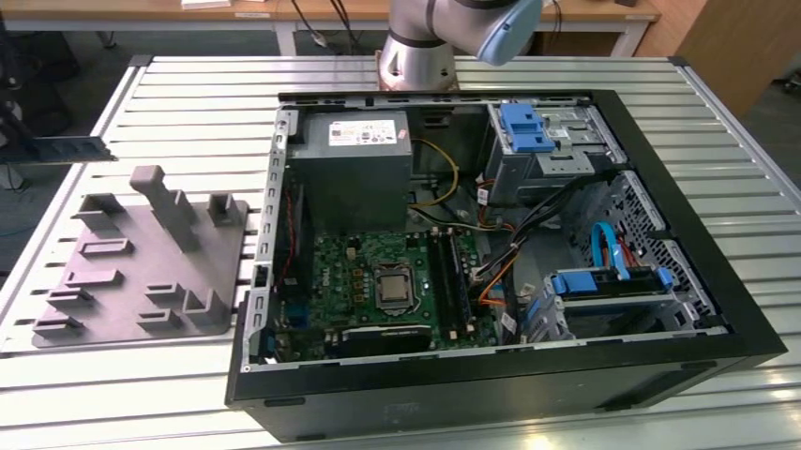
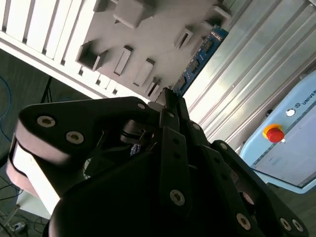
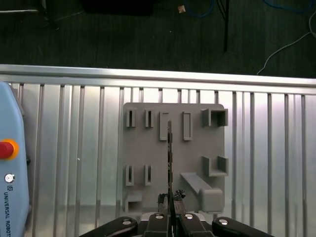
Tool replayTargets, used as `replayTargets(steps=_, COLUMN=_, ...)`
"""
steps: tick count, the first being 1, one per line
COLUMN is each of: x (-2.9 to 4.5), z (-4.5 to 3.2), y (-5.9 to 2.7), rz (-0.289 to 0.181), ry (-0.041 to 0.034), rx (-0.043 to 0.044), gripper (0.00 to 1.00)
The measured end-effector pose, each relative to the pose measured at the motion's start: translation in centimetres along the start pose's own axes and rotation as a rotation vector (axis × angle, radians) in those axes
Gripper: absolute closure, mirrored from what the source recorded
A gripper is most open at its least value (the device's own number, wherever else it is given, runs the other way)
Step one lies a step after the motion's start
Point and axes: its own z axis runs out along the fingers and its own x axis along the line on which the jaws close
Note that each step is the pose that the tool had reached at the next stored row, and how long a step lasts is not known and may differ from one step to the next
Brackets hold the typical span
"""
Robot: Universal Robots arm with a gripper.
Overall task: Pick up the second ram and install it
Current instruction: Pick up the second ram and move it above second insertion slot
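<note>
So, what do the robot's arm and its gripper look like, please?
The arm is a silver-grey metal tube with a light blue cap at its joint. The gripper is black, built of angular linked plates with round silver screw heads. In the second wrist view a white part sits at its side.

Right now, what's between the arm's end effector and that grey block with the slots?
The second ram, a thin memory stick seen edge-on in the first wrist view, sticks out from the end effector over the grey holder block.
</note>
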Motion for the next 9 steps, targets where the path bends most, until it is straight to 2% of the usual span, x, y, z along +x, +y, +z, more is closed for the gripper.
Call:
replayTargets(steps=5, x=0.04, z=0.13, y=-2.29, rz=0.000, ry=0.0028, rx=-0.0022, gripper=0.86)
replayTargets(steps=9, x=0.06, z=0.16, y=-3.69, rz=0.000, ry=0.0028, rx=-0.0038, gripper=0.86)
